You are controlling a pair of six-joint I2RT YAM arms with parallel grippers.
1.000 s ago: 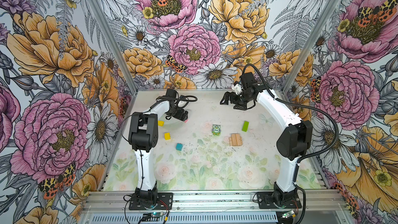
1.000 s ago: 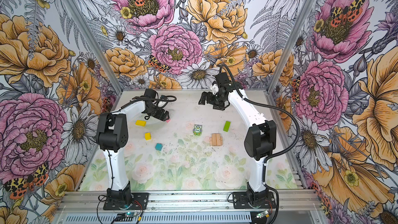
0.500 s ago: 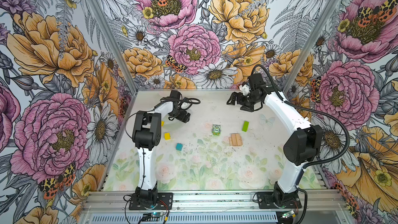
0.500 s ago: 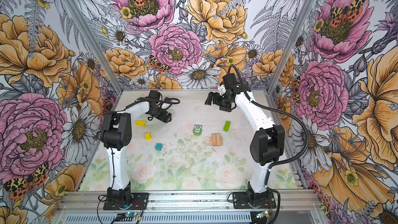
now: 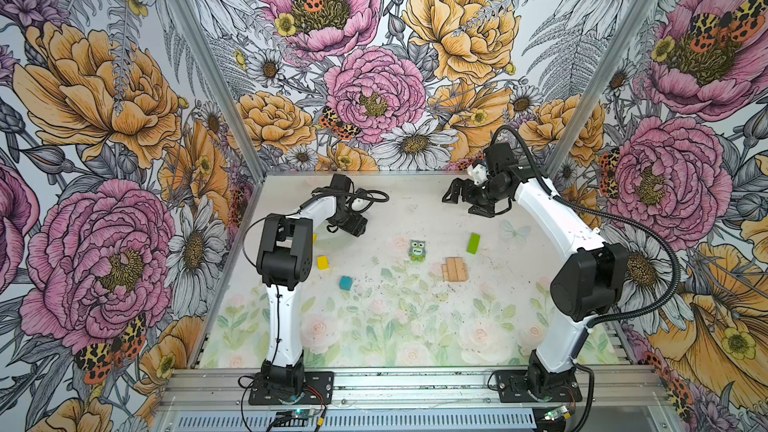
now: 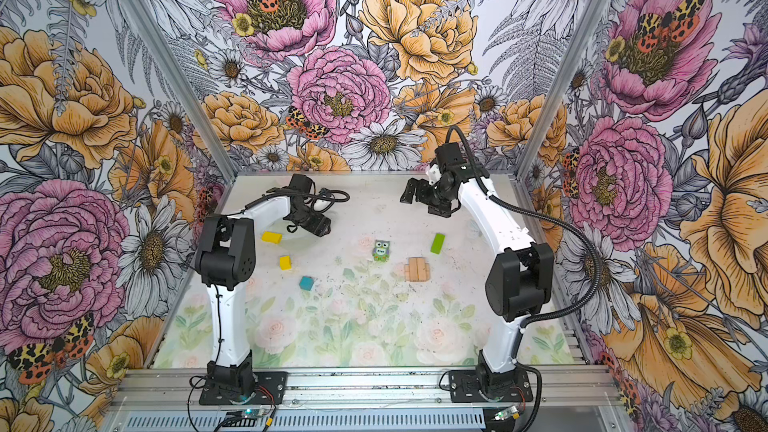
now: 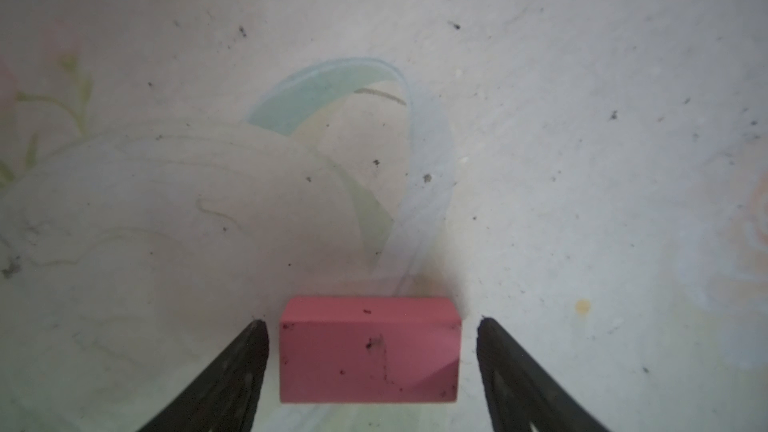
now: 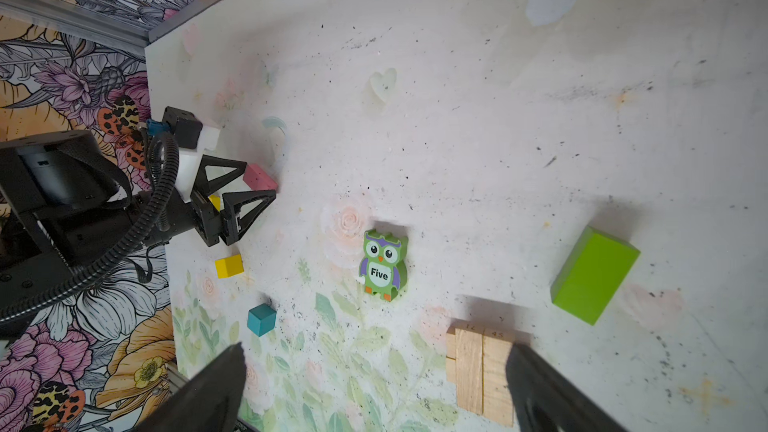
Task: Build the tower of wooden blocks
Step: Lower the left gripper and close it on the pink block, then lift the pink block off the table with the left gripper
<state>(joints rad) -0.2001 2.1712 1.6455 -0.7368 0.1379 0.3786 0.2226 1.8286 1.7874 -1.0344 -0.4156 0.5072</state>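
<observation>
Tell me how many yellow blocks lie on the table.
2. The yellow bar lies beside the left arm. The yellow cube lies nearer the camera, between that bar and the teal cube. The arms could hide more.

Bare, grainy wood on the tan bars (image 8: pixel 478 367); matt, dirt-speckled paint on the pink block (image 7: pixel 370 351)

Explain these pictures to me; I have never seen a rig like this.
The left arm and right arm are robots standing at a flower-printed table. Two pictures look down from overhead; two come from cameras on the wrists. On the table lie tan wooden bars, a lime-green bar, an owl piece, a yellow cube, a teal cube and a yellow bar. The left pincer straddles a pink block, open, not yet gripping. The right pincer hangs open, empty.
</observation>
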